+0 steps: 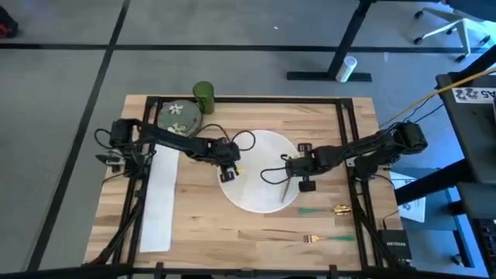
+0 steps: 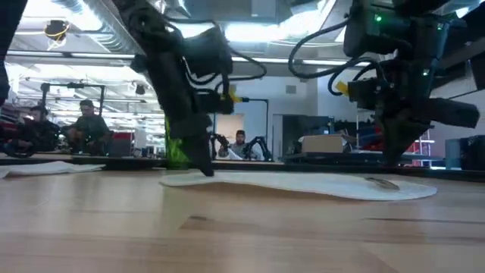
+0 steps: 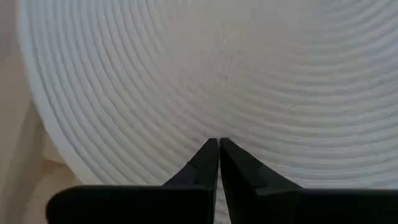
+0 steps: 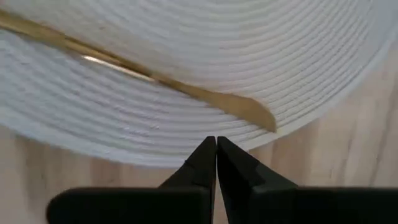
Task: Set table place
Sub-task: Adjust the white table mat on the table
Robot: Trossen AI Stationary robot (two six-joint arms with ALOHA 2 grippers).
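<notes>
The bare light-wood tabletop [image 2: 227, 235] fills the front of the low view, and on it, near the middle, lies the round white woven placemat [image 1: 262, 170]. The left pincer [image 3: 218, 144] stands over the left part of this placemat, its two dark fingers pressed together with nothing between them. The right pincer [image 4: 216, 142] is at the right rim of the placemat, also pressed together and empty; just in front of it a gold utensil [image 4: 155, 79] lies slanted across the woven rings, its flat end near the rim. I cannot tell if this is a knife or something else. At the far left corner of the tabletop there is a floral plate [image 1: 178, 118] and beside it a green cup [image 1: 204, 97]; a long white cloth [image 1: 159, 198] lies along the left side. To the right of the placemat, near the front, a spoon with green handle [image 1: 322, 209] and a fork with green handle [image 1: 329, 239] wait on the wood. I judge that the setting is only at the beginning: the placemat is in place, but the plate, the cup and most of the cutlery are not yet brought to it. The next move probably calls for one pincer to spread its fingers and go to one of these things, perhaps the plate, and the gold utensil may need to leave the middle first.
</notes>
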